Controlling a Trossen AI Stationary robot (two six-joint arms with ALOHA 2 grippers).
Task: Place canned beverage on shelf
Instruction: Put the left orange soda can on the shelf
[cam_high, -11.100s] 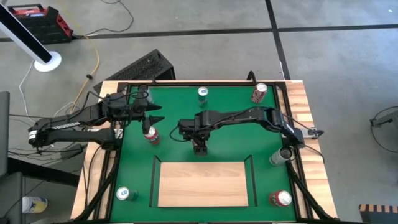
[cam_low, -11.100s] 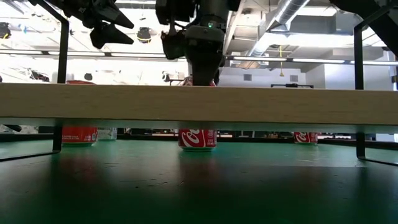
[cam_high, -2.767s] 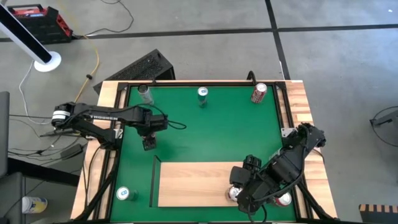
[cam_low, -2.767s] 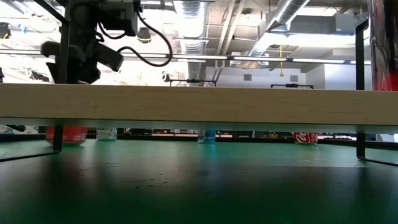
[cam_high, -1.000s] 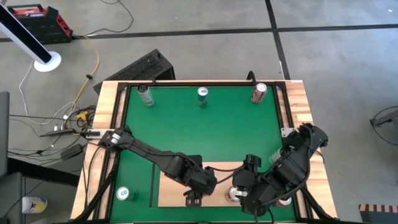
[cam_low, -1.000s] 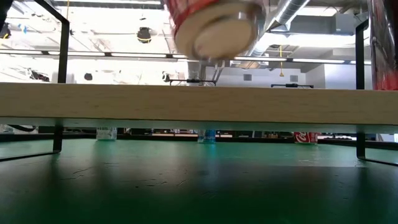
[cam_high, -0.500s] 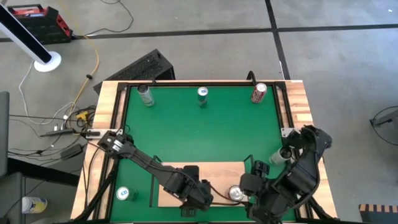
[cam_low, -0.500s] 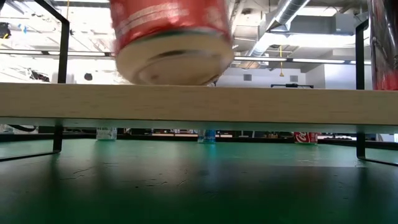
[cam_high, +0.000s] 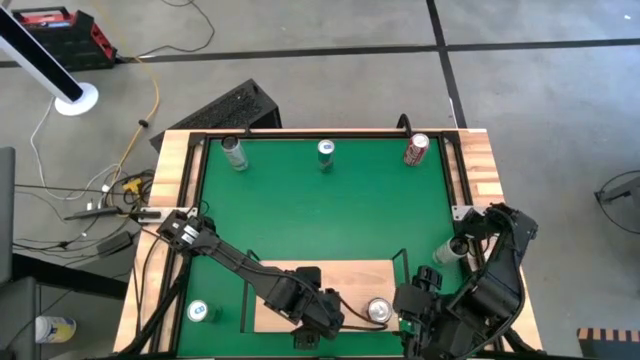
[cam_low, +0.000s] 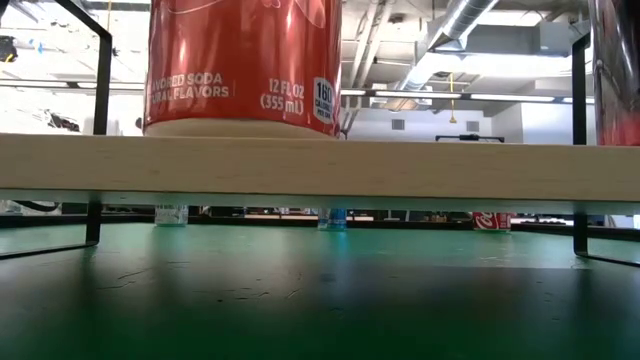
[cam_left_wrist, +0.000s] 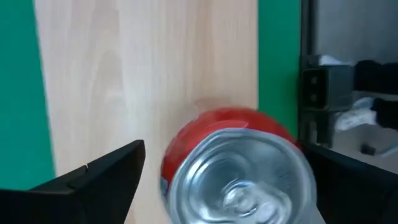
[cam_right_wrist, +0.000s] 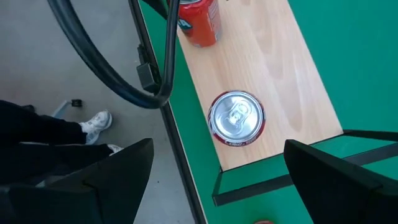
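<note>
The shelf (cam_high: 330, 280) is a pale wood board with black rails near the table's front edge. Two red cans stand upright on it. One red can (cam_left_wrist: 236, 168) (cam_low: 243, 65) stands between the fingers of my open left gripper (cam_left_wrist: 227, 152), which points down over it (cam_high: 308, 335); a gap shows beside one finger. The other can (cam_right_wrist: 236, 119) (cam_high: 379, 311) stands to its right. My right gripper (cam_right_wrist: 217, 144) hangs open above and to the right of that can, touching nothing.
Three cans (cam_high: 235, 153) (cam_high: 326, 150) (cam_high: 417, 148) stand along the green mat's far edge, one (cam_high: 200, 312) at the near left and a silver one (cam_high: 452, 250) at the right. A person's legs and shoe (cam_right_wrist: 93, 121) show beyond the table's edge.
My left gripper has gone down and toward the table's near edge with its red can. The can hung tipped above the board and now stands upright on it. My right gripper has drawn back from the other can toward the table's right edge, rolling as it went.
</note>
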